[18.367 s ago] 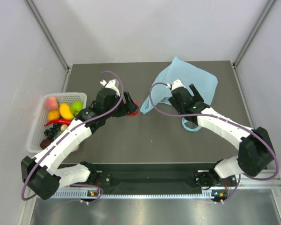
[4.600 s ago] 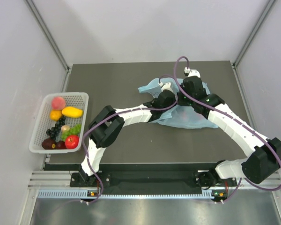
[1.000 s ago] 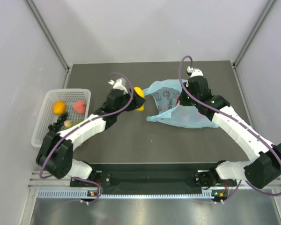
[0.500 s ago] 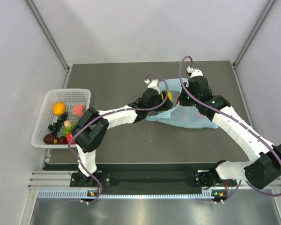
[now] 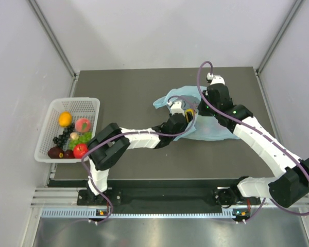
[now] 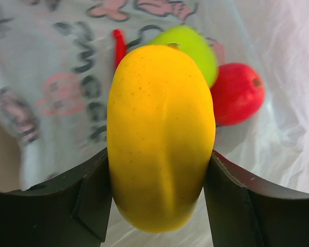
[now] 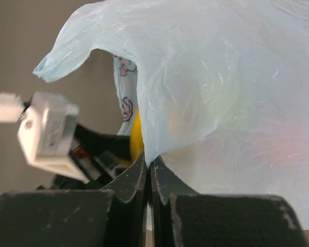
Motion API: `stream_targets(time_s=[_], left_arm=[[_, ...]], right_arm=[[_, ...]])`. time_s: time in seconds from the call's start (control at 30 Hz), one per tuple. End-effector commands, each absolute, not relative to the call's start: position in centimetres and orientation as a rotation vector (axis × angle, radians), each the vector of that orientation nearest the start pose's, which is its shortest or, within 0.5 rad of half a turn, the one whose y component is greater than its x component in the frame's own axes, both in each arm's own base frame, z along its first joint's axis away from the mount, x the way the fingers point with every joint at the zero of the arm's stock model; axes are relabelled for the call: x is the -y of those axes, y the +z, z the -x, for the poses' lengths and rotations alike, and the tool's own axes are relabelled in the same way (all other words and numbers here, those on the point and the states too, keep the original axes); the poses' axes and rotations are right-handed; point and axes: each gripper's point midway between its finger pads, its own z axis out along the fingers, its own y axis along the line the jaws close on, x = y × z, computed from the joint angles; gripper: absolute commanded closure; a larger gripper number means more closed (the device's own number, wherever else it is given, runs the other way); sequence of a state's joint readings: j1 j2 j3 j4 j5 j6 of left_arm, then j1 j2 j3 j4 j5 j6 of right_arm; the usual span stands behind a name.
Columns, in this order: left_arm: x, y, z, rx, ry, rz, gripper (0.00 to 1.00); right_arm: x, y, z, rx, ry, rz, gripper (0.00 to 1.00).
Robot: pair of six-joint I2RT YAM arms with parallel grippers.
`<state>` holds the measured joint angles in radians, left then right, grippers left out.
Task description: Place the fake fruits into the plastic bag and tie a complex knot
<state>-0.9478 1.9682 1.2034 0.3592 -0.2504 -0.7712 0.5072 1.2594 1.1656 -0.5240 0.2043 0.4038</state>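
A yellow mango [image 6: 161, 136] sits between the fingers of my left gripper [image 6: 158, 164], which is shut on it inside the mouth of the light-blue plastic bag [image 5: 166, 99]. Beyond the mango, a green apple [image 6: 191, 47] and a red apple [image 6: 238, 93] lie in the bag. My right gripper [image 7: 149, 165] is shut on the bag's upper edge [image 7: 221, 77] and holds it lifted, just right of the left gripper [image 5: 183, 111]. A sliver of the mango [image 7: 136, 135] shows under the raised plastic. No knot is in view.
A white mesh basket [image 5: 90, 102] stands at the table's left edge with an orange [image 5: 65, 119], a peach [image 5: 83, 125], green grapes [image 5: 83, 137], a red apple [image 5: 80, 150] and a dark plum [image 5: 55, 152]. The left arm stretches across the table's middle.
My left arm has carried the mango rightward from over the bare table into the bag's mouth. The right gripper has kept its hold on the bag's edge without moving.
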Motion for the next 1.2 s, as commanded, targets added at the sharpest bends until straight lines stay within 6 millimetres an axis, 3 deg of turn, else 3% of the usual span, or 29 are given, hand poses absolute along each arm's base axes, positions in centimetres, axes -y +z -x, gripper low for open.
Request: stream_targets(time_s=[0.0,0.07,0.13,0.17,0.23,0.27,0.3,0.37,0.4,0.47,0.53,0.57,0.73,1.0,1.13,1.17], left_arm=[[41.9,15.0,-34.9,-1.891,-0.879,0.149,0.62],[42.9,15.7,-34.7,-1.875,-0.915,0.084,0.63],[43.8,14.1,-34.7,-1.942,-0.883,0.032,0.63],[44.9,15.0,-34.8,-1.932,-0.924,0.013,0.64],[45.7,14.1,-34.9,-1.950,-0.942,0.012,0.62],[46.3,14.5,-35.2,-1.944,-0.956,0.019,0.61],[46.8,13.1,-35.3,-1.985,-0.952,0.023,0.61],[48.3,13.9,-35.8,-1.997,-0.974,0.010,0.62],[48.8,13.1,-35.7,-2.017,-0.984,0.005,0.62],[49.5,13.7,-36.0,-2.006,-1.017,0.024,0.57],[49.9,13.5,-36.1,-2.021,-1.023,0.028,0.42],[49.8,13.3,-36.2,-2.031,-1.011,0.038,0.30],[48.2,13.0,-36.0,-2.048,-0.939,0.038,0.11],[45.8,13.7,-34.8,-2.118,-0.832,-0.019,0.04],[43.2,13.9,-33.7,-2.125,-0.777,-0.040,0.04],[42.5,15.0,-33.6,-2.101,-0.770,-0.022,0.03]], right_arm=[[-15.6,25.1,-34.7,-2.114,0.282,-0.060,1.00],[-15.7,25.2,-34.7,-2.110,0.288,-0.056,1.00],[-15.7,25.2,-34.6,-2.110,0.292,-0.052,1.00],[-15.8,25.1,-34.6,-2.112,0.296,-0.052,1.00],[-15.9,25.3,-34.6,-2.106,0.309,-0.052,1.00],[-15.9,25.3,-34.5,-2.107,0.310,-0.053,1.00],[-15.9,25.5,-34.4,-2.099,0.317,-0.053,1.00],[-15.9,25.5,-34.3,-2.093,0.320,-0.057,1.00],[-15.9,25.7,-34.2,-2.088,0.328,-0.060,1.00],[-15.8,25.7,-34.1,-2.083,0.331,-0.068,1.00],[-15.7,25.3,-34.1,-2.089,0.325,-0.073,1.00],[-15.7,25.2,-34.1,-2.092,0.322,-0.074,1.00],[-15.3,24.9,-34.1,-2.094,0.301,-0.087,1.00],[-14.8,24.7,-34.2,-2.096,0.282,-0.098,1.00],[-14.6,24.7,-34.1,-2.096,0.278,-0.102,1.00],[-14.6,24.5,-34.1,-2.098,0.276,-0.103,1.00]])
